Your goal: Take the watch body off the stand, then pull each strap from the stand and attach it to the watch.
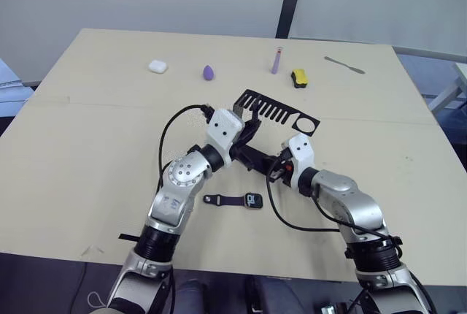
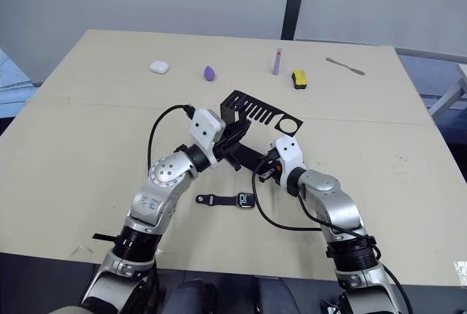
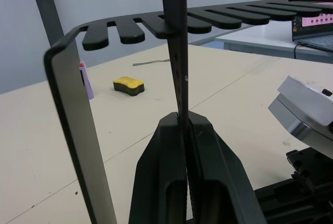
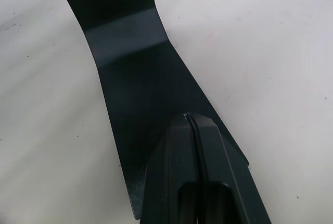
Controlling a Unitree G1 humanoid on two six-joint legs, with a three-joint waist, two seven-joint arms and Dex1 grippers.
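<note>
Left gripper [image 3: 184,122] clamps a strap [image 3: 174,52] hanging in the stand [image 1: 281,113] (comb slot); right gripper [image 4: 193,122] pinched together on the stand's foot; watch body [image 1: 253,201] lies on the table [image 1: 87,109], one strap attached.

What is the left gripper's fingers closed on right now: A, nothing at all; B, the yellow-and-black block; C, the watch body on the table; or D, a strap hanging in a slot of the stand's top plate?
D: in the left wrist view the left gripper pinches a thin dark strap that runs up into a comb slot of the stand, while the watch body lies on the table.
</note>
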